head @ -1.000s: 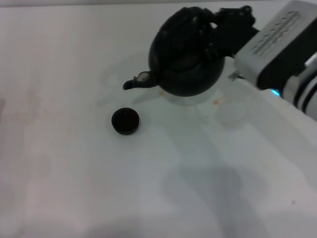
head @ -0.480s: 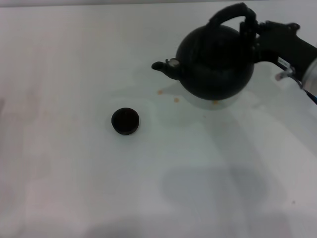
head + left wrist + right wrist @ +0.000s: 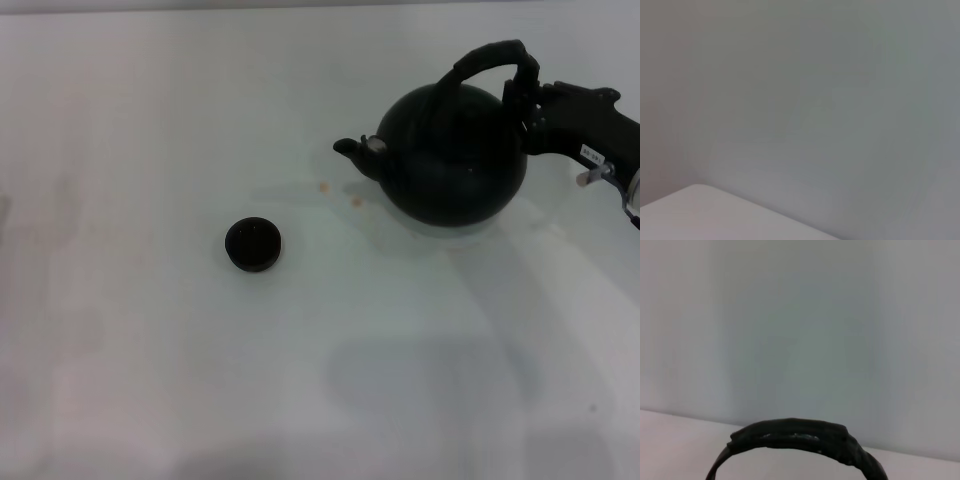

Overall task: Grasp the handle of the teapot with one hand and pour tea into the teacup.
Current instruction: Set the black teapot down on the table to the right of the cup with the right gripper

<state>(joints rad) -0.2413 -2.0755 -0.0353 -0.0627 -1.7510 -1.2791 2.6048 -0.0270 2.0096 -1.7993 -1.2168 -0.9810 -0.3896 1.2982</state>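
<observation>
We see the teapot [image 3: 455, 158] at the upper right of the head view, held upright just above the white table [image 3: 150, 380], spout pointing left. The right gripper [image 3: 522, 98] comes in from the right edge, jaws pinching the handle [image 3: 487, 62] near its right end. The teacup [image 3: 253, 244] sits left of centre, well apart from the pot. A few small tan spots [image 3: 340, 194] lie between them. We don't see the left gripper.
</observation>
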